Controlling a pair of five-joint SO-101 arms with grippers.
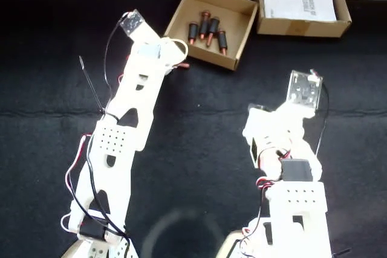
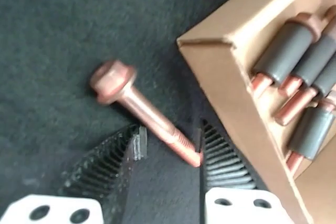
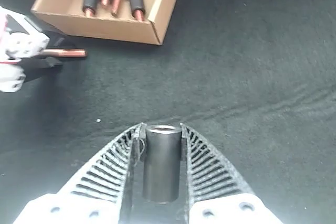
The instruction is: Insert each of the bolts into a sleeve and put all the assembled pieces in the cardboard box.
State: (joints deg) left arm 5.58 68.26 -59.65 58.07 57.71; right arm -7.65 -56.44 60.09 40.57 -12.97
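The left hand (image 2: 171, 144) is open to a middling gap, just beside an outer corner of the cardboard box (image 2: 231, 77). The bolt (image 2: 139, 103) slants with its threaded end between the fingers, touching 1 and clear of the other, its head pointing away from the hand. Whether it rests on the desk (image 2: 58, 19) I cannot tell. The right hand (image 3: 161, 132) is closed on the sleeve (image 3: 161, 171), well apart from the box. 4 assembled pieces (image 1: 208, 30) lie side by side inside the box.
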